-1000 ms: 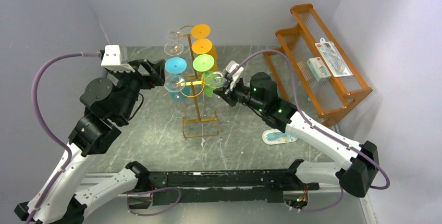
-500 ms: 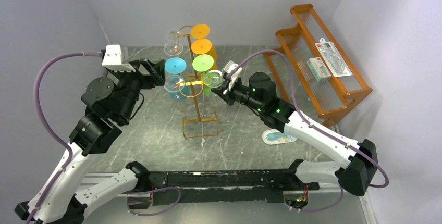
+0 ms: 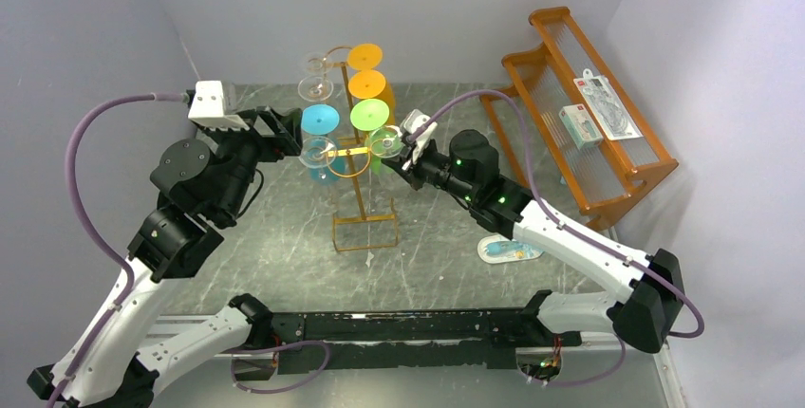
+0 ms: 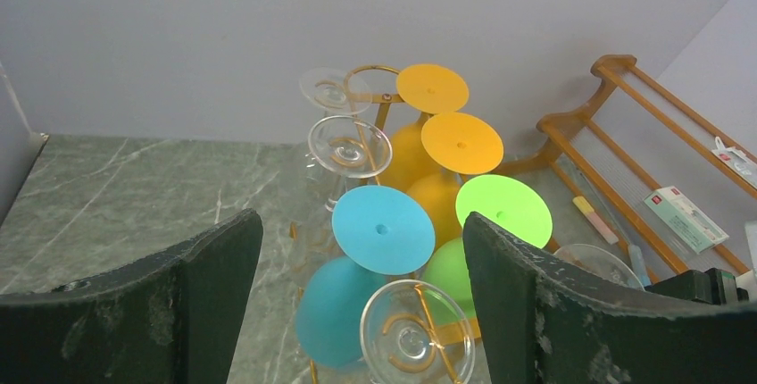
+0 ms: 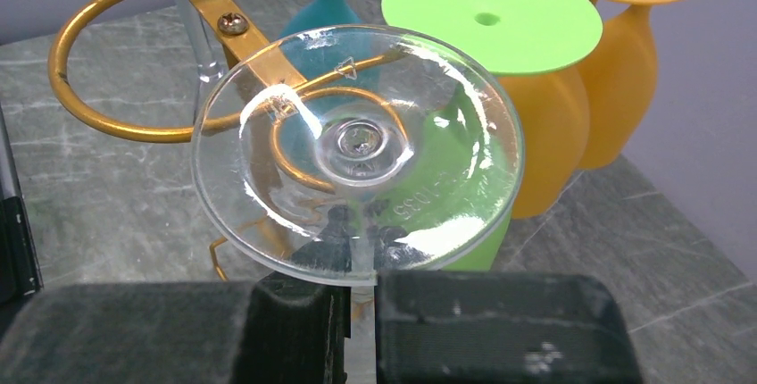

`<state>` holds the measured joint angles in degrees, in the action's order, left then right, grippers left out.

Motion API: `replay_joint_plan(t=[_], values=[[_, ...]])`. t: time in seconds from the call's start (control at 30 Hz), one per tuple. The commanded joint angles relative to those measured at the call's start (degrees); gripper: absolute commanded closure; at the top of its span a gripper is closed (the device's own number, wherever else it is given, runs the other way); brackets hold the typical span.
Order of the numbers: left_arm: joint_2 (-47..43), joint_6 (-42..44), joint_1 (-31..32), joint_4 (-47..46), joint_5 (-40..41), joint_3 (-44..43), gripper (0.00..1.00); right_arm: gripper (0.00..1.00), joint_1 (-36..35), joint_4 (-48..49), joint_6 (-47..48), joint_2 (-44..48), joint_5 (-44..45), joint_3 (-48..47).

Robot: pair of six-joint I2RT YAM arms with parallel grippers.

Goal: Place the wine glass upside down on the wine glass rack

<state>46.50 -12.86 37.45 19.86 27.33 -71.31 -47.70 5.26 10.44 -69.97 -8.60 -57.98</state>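
The golden wire wine glass rack [image 3: 362, 195] stands mid-table and carries several upside-down glasses: blue [image 3: 320, 120], green [image 3: 369, 115], orange [image 3: 365, 57] and clear [image 3: 316, 90]. My right gripper [image 3: 410, 150] is shut on the stem of a clear wine glass [image 3: 384, 141]. It holds the glass upside down at the rack's lower right ring hook. In the right wrist view the glass's base [image 5: 357, 147] sits over the gold ring [image 5: 134, 125], above my gripper [image 5: 360, 330]. My left gripper [image 3: 285, 138] is open, left of the rack, its jaws [image 4: 360, 223] wide around nothing.
A bigger orange stepped shelf [image 3: 589, 114] with packets stands at the back right. A small white and blue item [image 3: 503, 250] lies on the table under the right arm. Grey walls close in at the left, back and right.
My right gripper has moved a little left and up with the clear glass, bringing it closer onto the rack's right hook. The left arm has barely shifted.
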Motion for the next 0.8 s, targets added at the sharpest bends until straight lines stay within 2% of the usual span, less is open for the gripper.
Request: replay_joint_plan(t=[0.0,0.57,0.77], values=[[0.25,0.11,0.32,1.41,0.35,-0.84,0.13,0.95,-0.55,2.11,1.95,-0.41,-1.27,-1.32],[0.3,0.66,0.26,1.76,0.7,-1.37,0.12,0.91,-0.51,2.56,2.77,-1.57,-3.53,-0.65],[0.32,0.84,0.28,2.03,0.9,-1.66,0.12,0.69,-0.55,1.84,1.68,-0.14,-3.14,0.61]])
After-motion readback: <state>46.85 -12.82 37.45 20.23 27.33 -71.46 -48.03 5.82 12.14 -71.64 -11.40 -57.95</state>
